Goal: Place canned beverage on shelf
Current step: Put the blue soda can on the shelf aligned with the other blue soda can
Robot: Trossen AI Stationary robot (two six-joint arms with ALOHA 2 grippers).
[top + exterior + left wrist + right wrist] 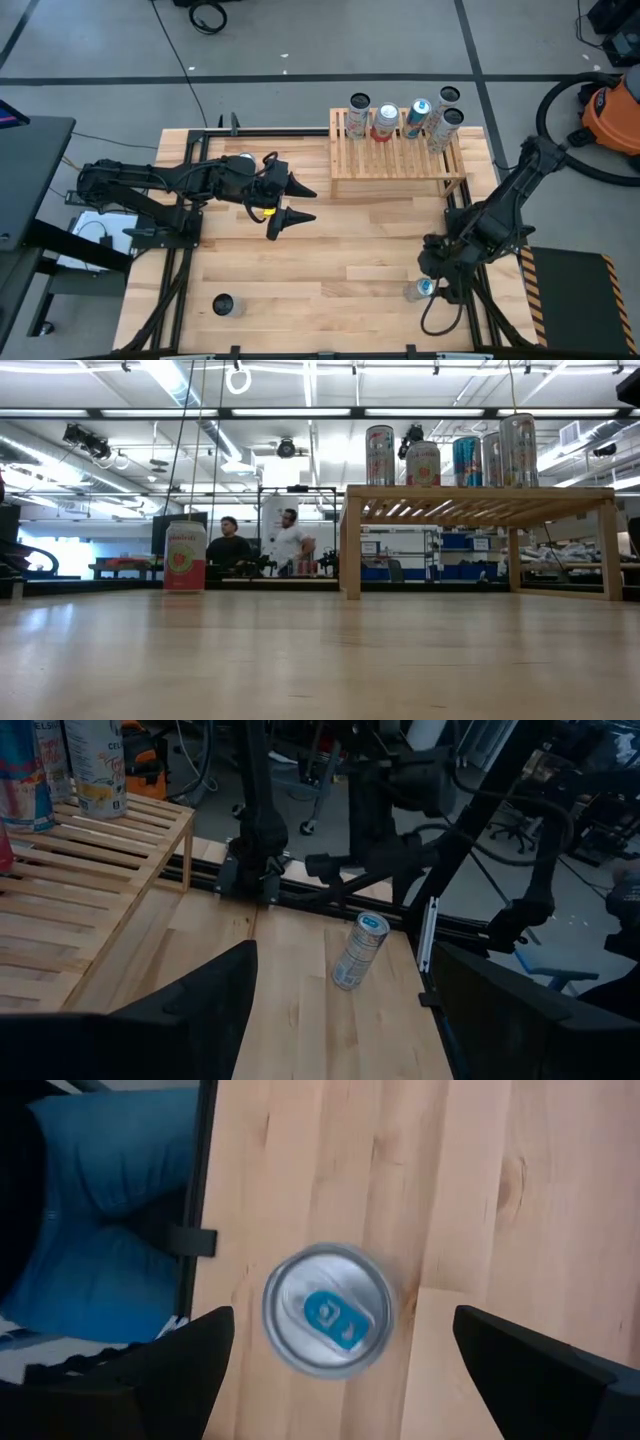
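A silver can with a blue tab (328,1310) stands upright on the wooden table near its right near corner (422,290); the left wrist view shows its side (360,952). My right gripper (340,1330) hangs open above it, pointing steeply down, one finger on either side of the can's top and clear of it (432,278). The shelf (395,160), a light-wood slatted rack, stands on its legs at the far right with several cans upright on its slats (480,500). My left gripper (298,203) waits open and empty above the table's middle left.
Another can with a dark top (222,304) stands near the table's near left corner. The low view shows a pink-labelled can (185,556) upright at the left. Bare tabletop lies between the shelf and the near edge. People sit in the room beyond the table.
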